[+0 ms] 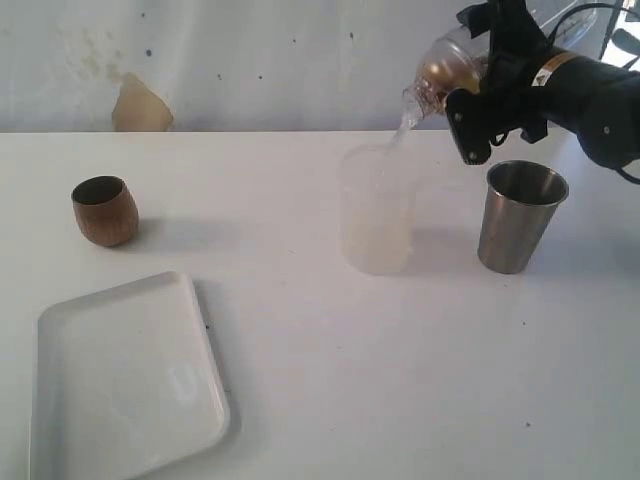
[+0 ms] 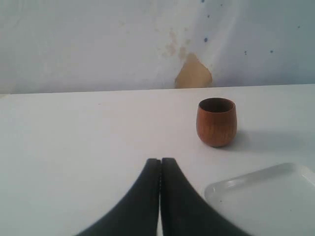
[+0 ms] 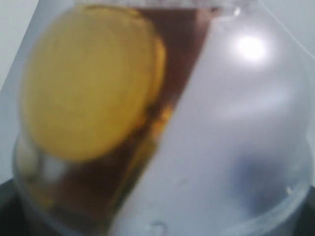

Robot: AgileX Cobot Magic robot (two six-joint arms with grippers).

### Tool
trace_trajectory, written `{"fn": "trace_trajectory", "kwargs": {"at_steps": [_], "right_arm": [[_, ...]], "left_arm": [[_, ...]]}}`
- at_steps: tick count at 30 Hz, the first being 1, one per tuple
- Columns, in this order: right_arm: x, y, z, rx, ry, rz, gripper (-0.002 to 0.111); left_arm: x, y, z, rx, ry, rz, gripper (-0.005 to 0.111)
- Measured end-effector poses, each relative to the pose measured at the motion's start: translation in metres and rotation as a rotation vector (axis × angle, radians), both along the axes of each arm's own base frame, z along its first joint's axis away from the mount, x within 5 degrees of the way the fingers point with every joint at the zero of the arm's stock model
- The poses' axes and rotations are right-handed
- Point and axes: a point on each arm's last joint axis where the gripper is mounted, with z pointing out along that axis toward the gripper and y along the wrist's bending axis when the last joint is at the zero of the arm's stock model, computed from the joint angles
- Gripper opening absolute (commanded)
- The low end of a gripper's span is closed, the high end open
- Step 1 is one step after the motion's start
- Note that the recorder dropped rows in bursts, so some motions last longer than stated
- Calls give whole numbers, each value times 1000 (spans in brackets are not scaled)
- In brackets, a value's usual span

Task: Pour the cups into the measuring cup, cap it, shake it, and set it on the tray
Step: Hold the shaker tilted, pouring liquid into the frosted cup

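Nearest, the tray [image 1: 120,390] fills the table's [image 1: 340,390] front-left corner; the left gripper [image 2: 160,169] is pressed closed, empty. Beyond: wooden cup [image 1: 104,210] left, measuring cup [image 1: 378,215] mid-table, steel tumbler [image 1: 520,215] just beside it. The right gripper [image 1: 472,85] clamps the clear bottle [image 1: 448,70] — tipped, pouring into the measuring cup.

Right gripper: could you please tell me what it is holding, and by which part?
It holds the clear bottle, gripped across its side wall and tilted mouth-down over the measuring cup.
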Motion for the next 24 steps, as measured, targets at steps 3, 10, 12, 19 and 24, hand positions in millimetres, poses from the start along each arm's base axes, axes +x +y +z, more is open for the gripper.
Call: {"fn": "trace_trajectory", "kwargs": {"at_steps": [3,10,12,19,24], "right_arm": [[1,0,1,-10,-5,3,0],[1,0,2,-22,-8,5,0],[1,0,2,-22,-8,5,0],[1,0,2,-22,-8,5,0],[1,0,2,-22,-8,5,0]], "left_arm": [[0,0,0,0,0,0,1],[0,0,0,0,0,0,1],[0,0,0,0,0,0,1],[0,0,0,0,0,0,1],[0,0,0,0,0,0,1]]}}
